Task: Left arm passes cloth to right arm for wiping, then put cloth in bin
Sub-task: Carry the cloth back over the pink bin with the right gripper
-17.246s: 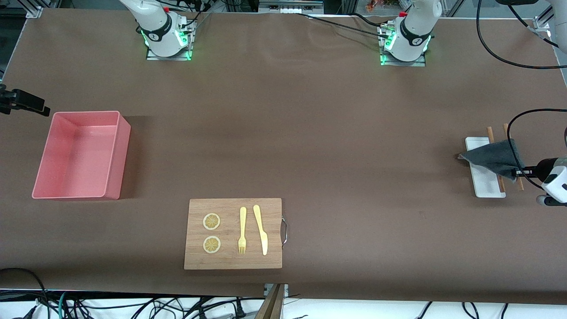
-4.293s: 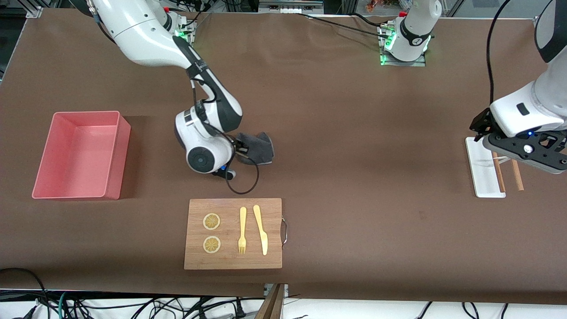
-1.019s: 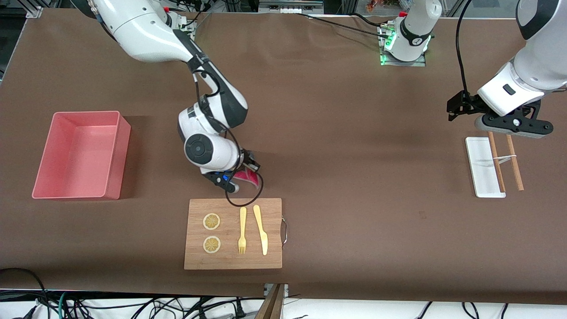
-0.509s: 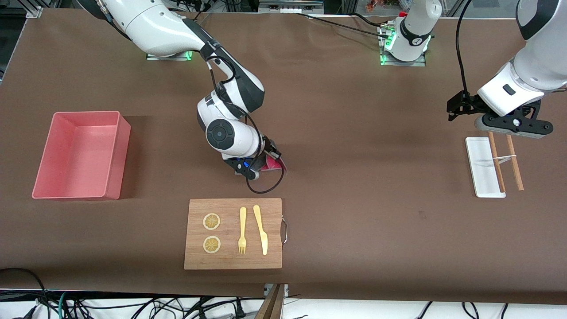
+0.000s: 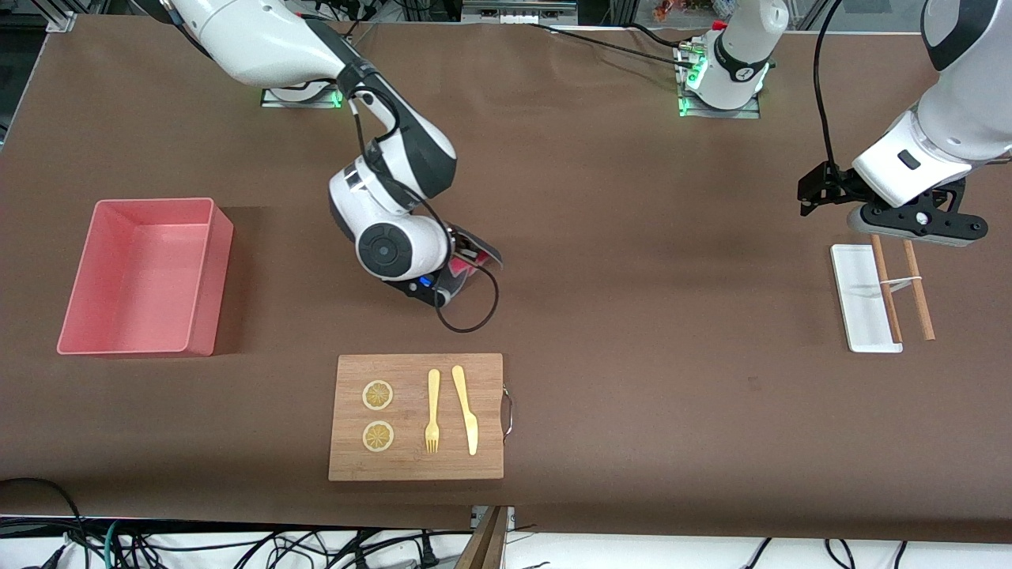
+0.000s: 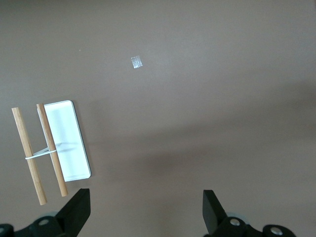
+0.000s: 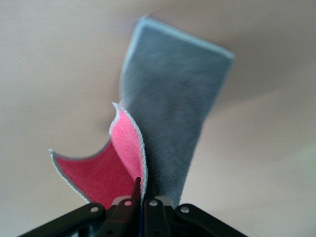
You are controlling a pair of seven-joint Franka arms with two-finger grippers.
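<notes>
Small soft cloth, dark grey on 1 face and red-pink on the other [image 5: 468,257], pinched by 1 edge in the right arm's black two-finger gripper [image 5: 461,254]. Fingers clamped tight on the hem. In the right wrist view, grey face of the cloth [image 7: 173,103] trailing straight out from the fingertips along the brown table surface [image 5: 632,332], pink face curling up beside the pinch. Long axis in line with the gripper, so a drag stroke along that line looks like the wiping motion.

Located mid-table, farther from the front camera than the wooden cutting board [image 5: 416,416] with its 2 lemon slices, yellow fork and yellow knife. Cloth low over or on the table; contact not clear from the front view.

Key relation for the next move: pink rectangular plastic bin with open top [image 5: 198,207] sits toward the right arm's end of the table, well apart from the cloth, at about the same depth as the gripper. Right arm [image 5: 261,39] already nearest and already holding, so no further handover needed by the look of it. Probable path: finish wiping, lift, sweep sideways toward own end, release over the bin. Risk: loose hanging end catching the bin wall if carried too low.

Left arm [image 5: 945,95] waiting at its own end, left gripper [image 5: 814,194] spread wide and empty, hovering above the white rectangular tray [image 5: 858,296] and the 2 wooden sticks [image 5: 901,284] lying lengthwise beside it.
</notes>
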